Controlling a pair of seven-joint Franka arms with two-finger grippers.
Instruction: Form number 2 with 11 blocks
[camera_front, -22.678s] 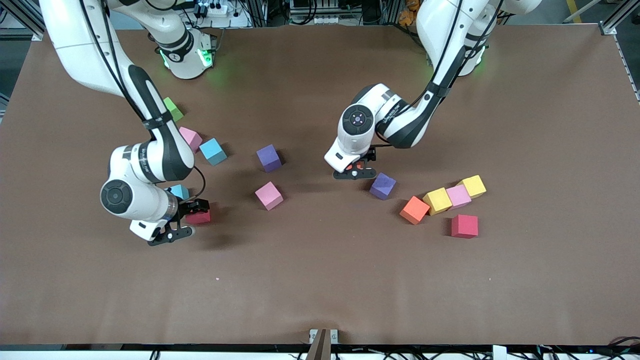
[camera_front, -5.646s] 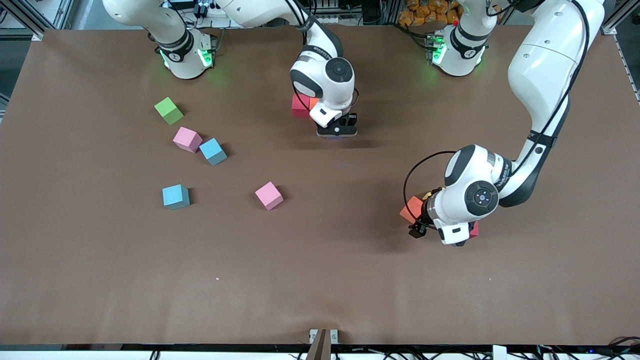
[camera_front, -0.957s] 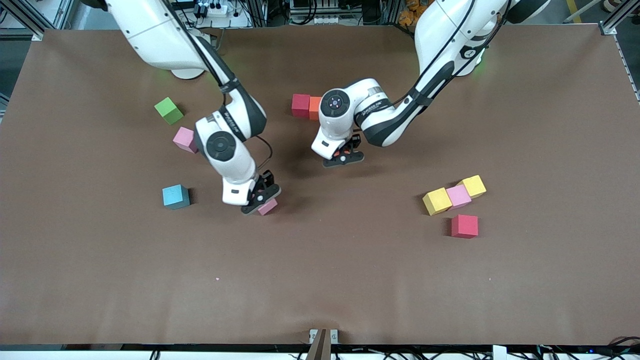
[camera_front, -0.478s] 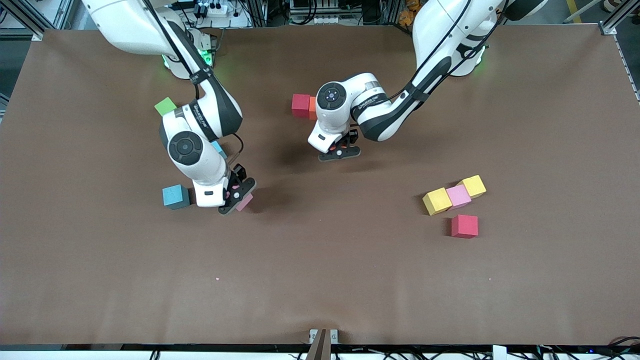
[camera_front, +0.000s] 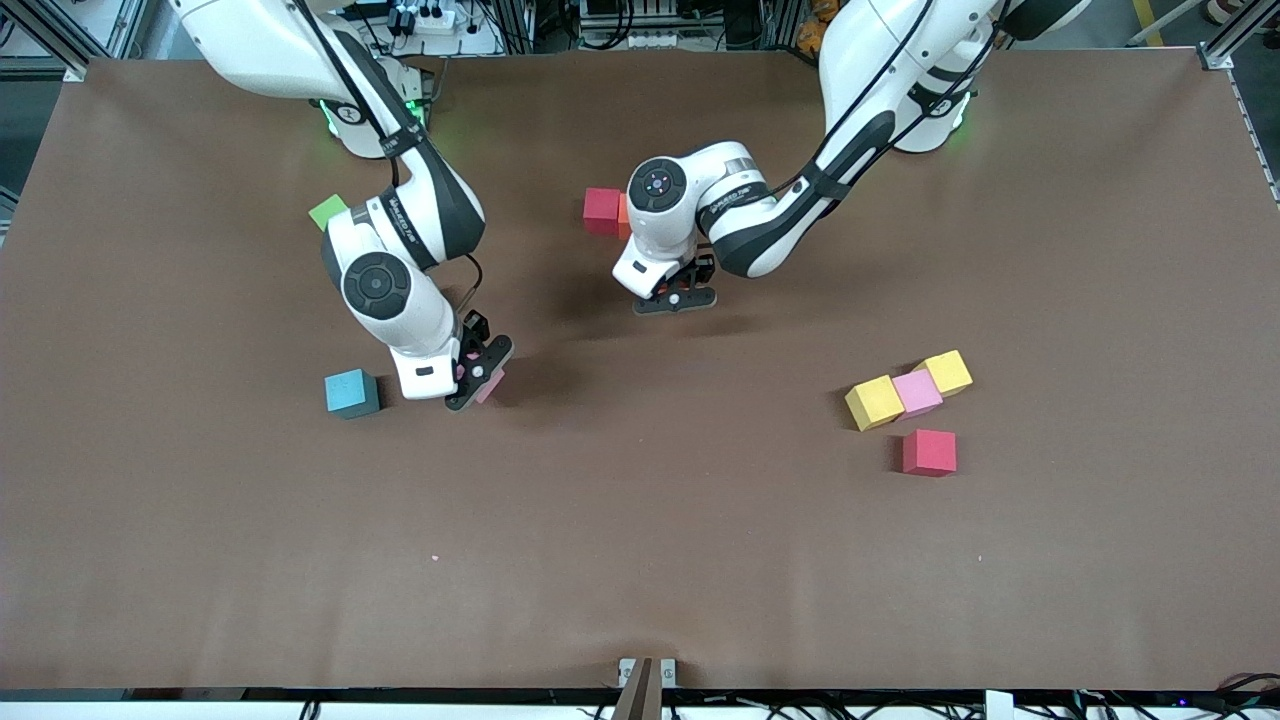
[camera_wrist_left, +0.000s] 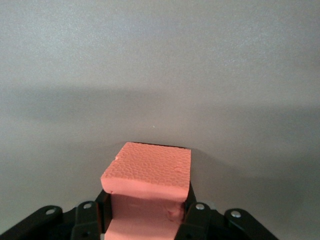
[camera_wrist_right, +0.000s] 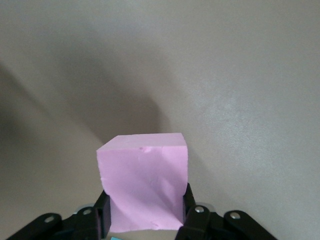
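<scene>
Right tool (camera_front: 478, 372) lifts clenched pink cube (camera_wrist_right: 143, 181) off counter (camera_front: 640, 560); left tool (camera_front: 676, 297) carries orange cube (camera_wrist_left: 148, 182) toward digit start.

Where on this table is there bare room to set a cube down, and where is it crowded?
Free: the whole strip nearer the front camera than the light blue cube and the red cube. Also free: the middle, between the right claw holding its pink cube and the yellow cube. Crowded: around that yellow-pink row.
</scene>
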